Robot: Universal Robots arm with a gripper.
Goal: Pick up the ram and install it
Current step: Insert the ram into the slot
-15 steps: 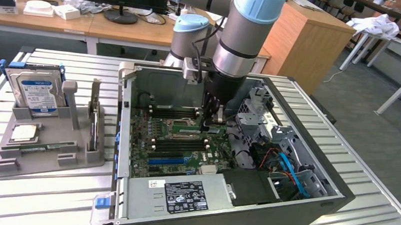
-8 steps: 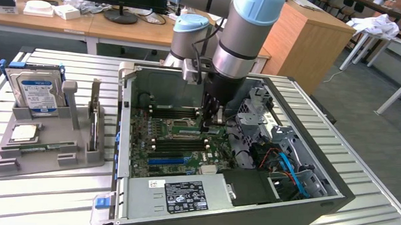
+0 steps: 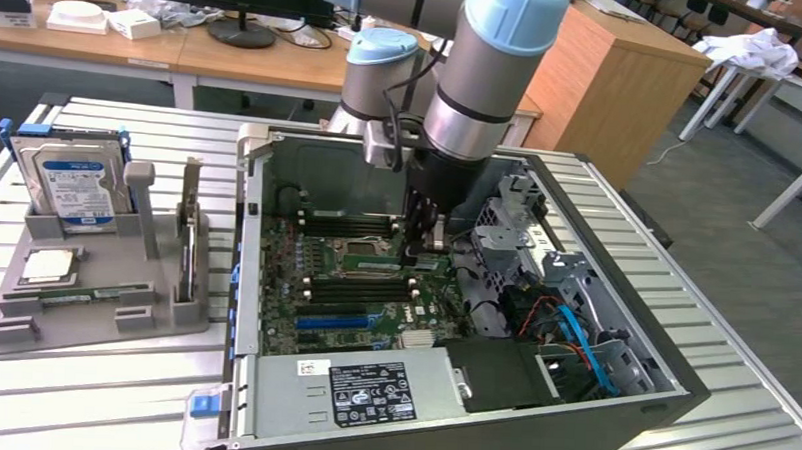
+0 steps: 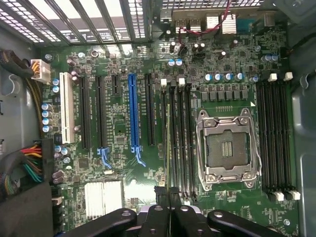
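A slatted metal table (image 3: 102,395) is carrying an open computer case (image 3: 608,432), which is lying on its side towards the exterior view's right. A grey holder tray (image 3: 50,328) is sitting just beside it on the exterior view's left. The robot arm (image 3: 493,78) is reaching down from the far side into the case, over the middle of the motherboard (image 3: 359,284). The power supply (image 3: 355,389) is filling the near left corner of the case.

On the tray, a blue-labelled hard drive (image 3: 75,189) is standing upright at the far end. A small square silver chip (image 3: 48,266) is lying flat nearer the camera.

The gripper (image 3: 420,241) is hanging low inside the case, just right of the empty CPU socket (image 3: 363,249) in the exterior view. In the wrist view the gripper (image 4: 168,191) is pressing its fingers together on the ram (image 4: 168,148). The ram is showing edge-on as a thin pale strip, lined up along the black memory slots (image 4: 180,138). These are lying between the CPU socket (image 4: 227,148) and the blue expansion slot (image 4: 132,113). Whether the ram is already touching a slot, I cannot tell.
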